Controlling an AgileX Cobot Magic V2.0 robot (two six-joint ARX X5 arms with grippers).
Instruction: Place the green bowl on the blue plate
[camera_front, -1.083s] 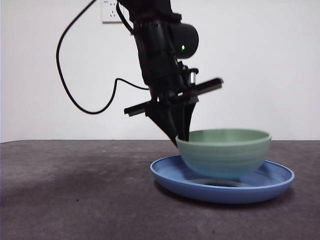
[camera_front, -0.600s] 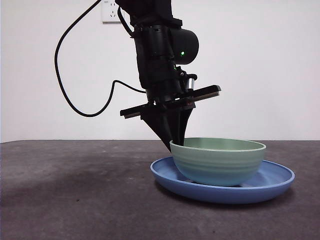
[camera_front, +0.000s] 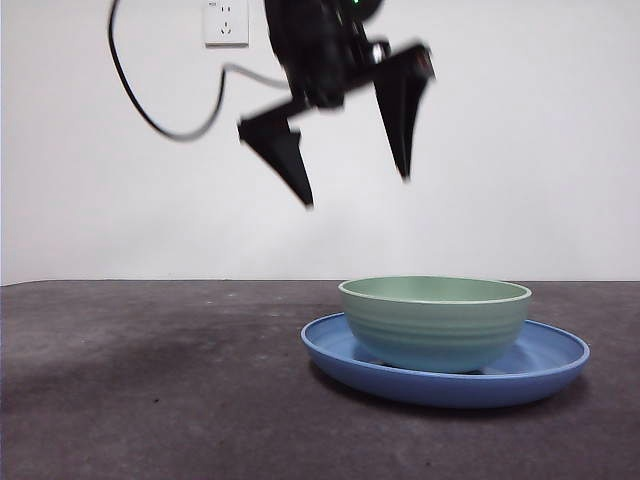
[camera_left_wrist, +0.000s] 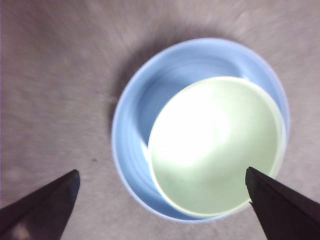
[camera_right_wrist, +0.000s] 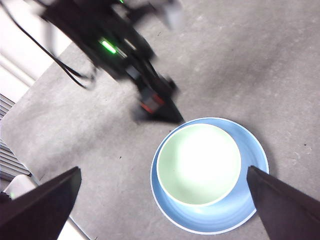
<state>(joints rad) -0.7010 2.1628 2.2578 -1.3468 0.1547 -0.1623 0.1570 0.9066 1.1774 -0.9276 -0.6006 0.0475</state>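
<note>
The green bowl (camera_front: 435, 325) stands upright inside the blue plate (camera_front: 545, 365) on the dark table, off-centre toward one side of it. My left gripper (camera_front: 357, 192) is open and empty, well above the bowl's left side and clear of it. Its wrist view looks straight down on the bowl (camera_left_wrist: 215, 145) and plate (camera_left_wrist: 132, 135) between its spread jaws (camera_left_wrist: 161, 171). My right gripper (camera_right_wrist: 163, 169) is open and empty, high above; its view shows the bowl (camera_right_wrist: 198, 164), the plate (camera_right_wrist: 250, 190) and the left arm (camera_right_wrist: 115, 45).
A white wall with a socket (camera_front: 225, 20) stands behind the table. The left arm's black cable (camera_front: 150, 115) hangs in a loop at the upper left. The table's edge and a white object (camera_right_wrist: 15, 187) show in the right wrist view.
The bowl came down to rest in the plate. The left gripper let go of its rim, opened wide and rose well above it.
</note>
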